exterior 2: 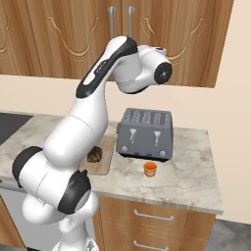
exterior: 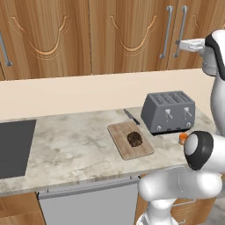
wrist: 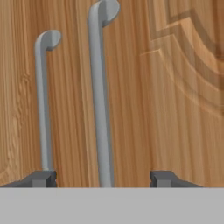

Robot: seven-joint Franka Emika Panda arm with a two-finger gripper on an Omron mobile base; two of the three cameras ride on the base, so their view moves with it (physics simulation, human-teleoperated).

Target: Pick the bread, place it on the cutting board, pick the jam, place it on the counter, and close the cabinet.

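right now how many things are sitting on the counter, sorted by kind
toaster: 1
cutting board: 1
bread, on the board: 1
jam jar: 1
knife: 1
total: 5

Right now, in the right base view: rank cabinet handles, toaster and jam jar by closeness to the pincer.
1. Cabinet handles: up on the wall doors; the hand view puts the pincer right at them.
2. Toaster: on the counter below.
3. Jam jar: in front of the toaster, lowest, toward the counter edge.
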